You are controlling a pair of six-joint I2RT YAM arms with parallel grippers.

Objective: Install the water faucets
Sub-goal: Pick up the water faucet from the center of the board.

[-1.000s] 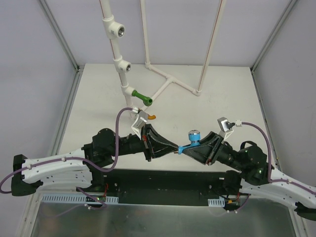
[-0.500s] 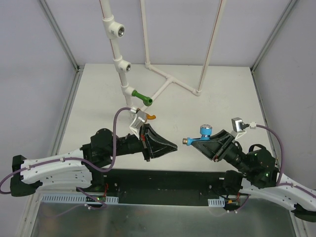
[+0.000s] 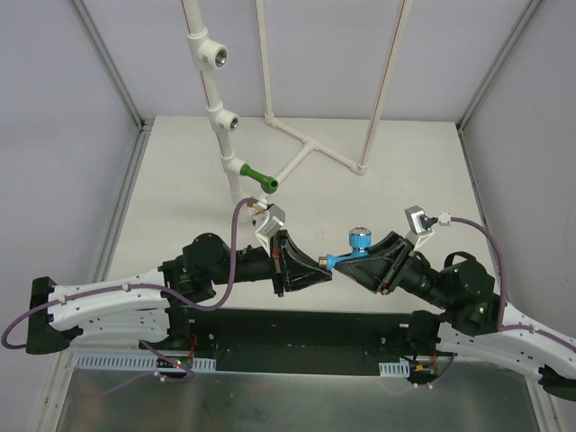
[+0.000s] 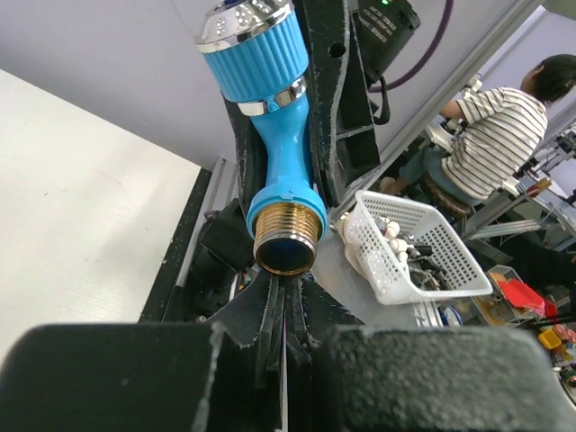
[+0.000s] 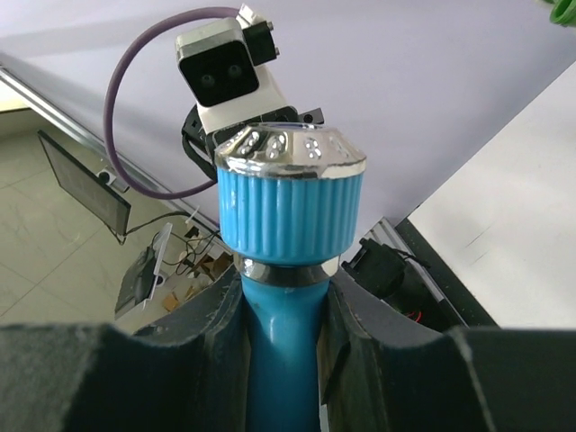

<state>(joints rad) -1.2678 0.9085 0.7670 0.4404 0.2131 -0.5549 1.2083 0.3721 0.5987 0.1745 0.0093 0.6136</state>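
My right gripper is shut on the light blue faucet, clamping its stem just under the ribbed knob. The faucet's brass threaded end points at my left gripper. The left gripper is shut and empty, its tips right at that threaded end. The green faucet sits in the third tee down of the white pipe stand. The orange faucet is hidden.
The white pipe stand rises at the back left with two open tees above the green faucet. Its base pipes lie across the back of the table. Off the table are a white basket and a person.
My left gripper has moved right and my right gripper has brought the blue faucet back left, so they now meet. The orange faucet, seen earlier by the left wrist, is now covered.
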